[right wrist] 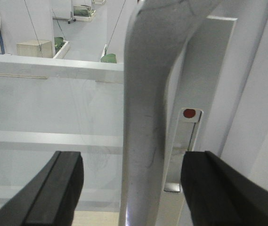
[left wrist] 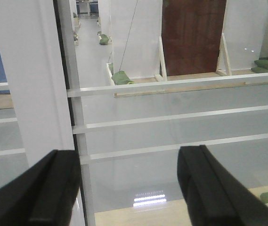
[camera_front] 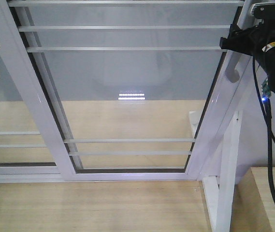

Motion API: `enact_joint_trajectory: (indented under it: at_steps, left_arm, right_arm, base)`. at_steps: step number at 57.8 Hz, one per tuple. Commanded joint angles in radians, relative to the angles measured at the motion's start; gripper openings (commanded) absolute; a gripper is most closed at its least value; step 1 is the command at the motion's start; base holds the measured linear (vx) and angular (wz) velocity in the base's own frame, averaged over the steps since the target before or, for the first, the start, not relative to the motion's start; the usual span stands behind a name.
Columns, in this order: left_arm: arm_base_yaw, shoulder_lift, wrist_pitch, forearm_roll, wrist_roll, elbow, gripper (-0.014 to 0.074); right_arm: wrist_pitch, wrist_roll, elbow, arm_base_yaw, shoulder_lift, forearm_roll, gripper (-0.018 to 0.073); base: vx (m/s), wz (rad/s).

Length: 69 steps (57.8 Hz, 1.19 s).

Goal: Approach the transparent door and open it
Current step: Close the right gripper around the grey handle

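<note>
Straddling the curved grey handle [right wrist: 145, 117], the right claw [right wrist: 131, 157] stands wide, one dark finger on each side of the metal with a gap on both, so nothing is gripped yet. The placement looks deliberate, since closing or pushing sideways from here would bear on the handle. Item: transparent door [camera_front: 127, 96], a tall glass panel in a glossy white frame, fills the middle of the front view, is crossed by thin white bars [camera_front: 127, 49] near top and bottom, and carries its handle on the right stile. Item: lock plate [right wrist: 186, 150], a slim metal strip just right of the handle, has a red dot [right wrist: 189, 113] at its top; whether that means locked cannot be told. Item: left claw [left wrist: 129, 155] is likewise wide and empty, facing the glass and frame post at the door's left side, well apart from the handle and apparently held clear of the work. Item: neighbouring panel [camera_front: 11, 140], white-framed glass to the left, shows no handle. Item: floor [camera_front: 103, 203], pale wood, lies near the door track. Stage judged: approach done, slide not begun; the next move calls for a firm hold or a leftward press without slipping off the curve.
</note>
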Motion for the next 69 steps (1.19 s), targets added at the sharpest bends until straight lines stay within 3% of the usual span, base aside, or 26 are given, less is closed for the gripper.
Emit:
enact_joint_trajectory:
  at_steps: [1,16,37,52,69]
  left_arm:
    - [-0.002,-0.01,-0.076,-0.01,-0.005,-0.039,0.0558]
    - [-0.002,-0.01,-0.042,-0.01,-0.004,-0.039,0.0558]
    - [-0.002,-0.01,-0.033,-0.009,-0.004,-0.039,0.0555]
    - [-0.002,-0.01,-0.034,-0.009,-0.004,-0.039,0.0556]
    - [-0.002,-0.01,-0.035,-0.009,-0.004,-0.039,0.0556]
  right_arm:
    - [-0.086,-0.002,-0.059,-0.003,-0.022,-0.013,0.0498]
    - [-0.076,-0.029,-0.123,-0.003,0.022,-0.013,0.0466]
    - [-0.042,-0.054,-0.123,0.0,0.022,-0.015,0.0174]
    - [-0.009,-0.054,-0.123,0.027,0.022,-0.046,0.0183]
    - [-0.028,-0.054,-0.123,0.117,0.022,-0.071,0.0192]
  base:
    - [0.0,0.0]
    - [0.0,0.0]
    - [0.0,0.0]
    - [0.0,0.0]
    - [0.0,0.0]
